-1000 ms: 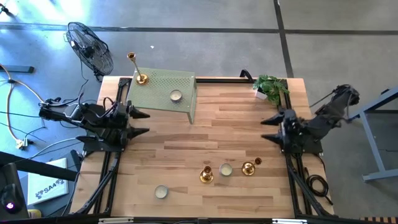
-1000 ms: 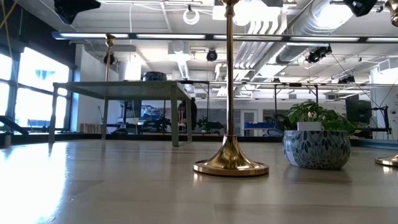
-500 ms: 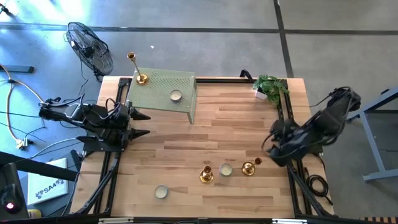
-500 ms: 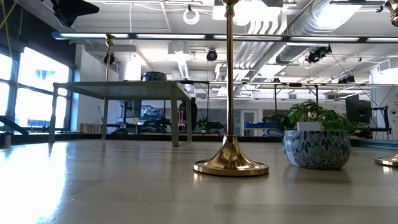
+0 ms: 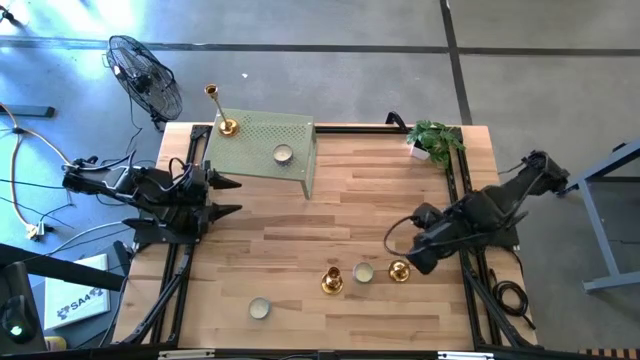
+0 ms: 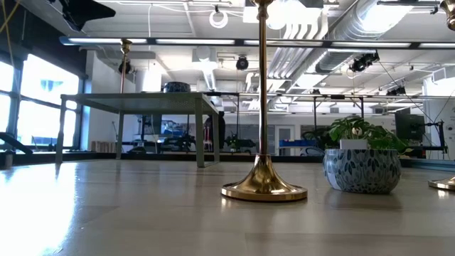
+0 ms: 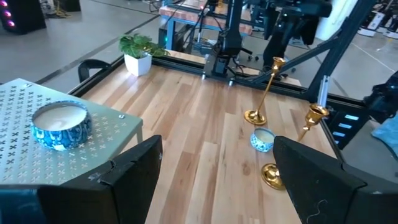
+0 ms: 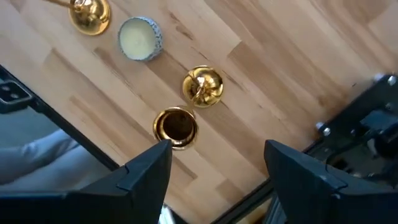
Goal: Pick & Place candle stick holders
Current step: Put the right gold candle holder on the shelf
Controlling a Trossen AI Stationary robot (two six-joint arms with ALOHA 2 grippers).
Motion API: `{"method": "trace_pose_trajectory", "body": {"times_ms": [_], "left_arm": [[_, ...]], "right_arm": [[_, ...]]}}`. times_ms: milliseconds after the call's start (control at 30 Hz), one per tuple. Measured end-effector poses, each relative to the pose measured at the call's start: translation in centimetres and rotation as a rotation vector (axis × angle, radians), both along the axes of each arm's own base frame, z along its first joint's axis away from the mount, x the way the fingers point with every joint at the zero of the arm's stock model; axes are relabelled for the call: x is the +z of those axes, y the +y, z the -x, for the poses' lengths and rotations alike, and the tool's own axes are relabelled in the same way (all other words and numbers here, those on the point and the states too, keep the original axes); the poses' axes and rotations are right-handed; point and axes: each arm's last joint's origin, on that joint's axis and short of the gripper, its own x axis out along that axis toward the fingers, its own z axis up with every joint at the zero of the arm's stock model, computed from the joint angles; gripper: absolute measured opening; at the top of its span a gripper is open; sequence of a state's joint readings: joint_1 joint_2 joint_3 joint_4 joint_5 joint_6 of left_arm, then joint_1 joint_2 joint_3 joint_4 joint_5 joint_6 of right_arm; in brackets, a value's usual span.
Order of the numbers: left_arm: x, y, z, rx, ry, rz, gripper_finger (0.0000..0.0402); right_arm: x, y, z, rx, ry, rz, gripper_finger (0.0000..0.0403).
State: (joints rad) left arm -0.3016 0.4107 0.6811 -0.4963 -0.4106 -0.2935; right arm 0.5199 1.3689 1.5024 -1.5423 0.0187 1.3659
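Note:
Three gold candlestick holders show in the high view. One stands on the far left corner of the green perforated shelf. Two stand on their bases near the table's front: one left of a small candle, one right of it. My right gripper is open above and just behind the right-hand holder, tipped down at it and touching nothing. My left gripper is open and empty at the table's left edge.
A blue-walled candle sits on the shelf, and another candle lies near the front left. A potted plant stands at the far right corner. Bare wood lies across the table's middle.
My right gripper has swung from the table's right edge toward the near middle, coming over the right-hand candlestick holder and tipping downward. Its fingers stay open. The holders and candles have not moved.

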Motion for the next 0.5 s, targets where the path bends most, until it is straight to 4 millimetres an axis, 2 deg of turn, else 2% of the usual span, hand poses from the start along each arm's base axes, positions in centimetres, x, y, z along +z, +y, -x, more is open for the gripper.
{"method": "trace_pose_trajectory", "body": {"times_ms": [167, 500], "left_arm": [[0.0, 0.0, 0.0, 0.001, -0.001, 0.011, 0.0301], [0.0, -0.1, 0.0, -0.019, -0.001, 0.029, 0.0301]], "right_arm": [[-0.3, -0.3, -1.2, -0.043, -0.005, -0.044, 0.0251], [-2.0, 0.8, -2.9, -0.026, 0.095, -0.066, 0.0238]]}}
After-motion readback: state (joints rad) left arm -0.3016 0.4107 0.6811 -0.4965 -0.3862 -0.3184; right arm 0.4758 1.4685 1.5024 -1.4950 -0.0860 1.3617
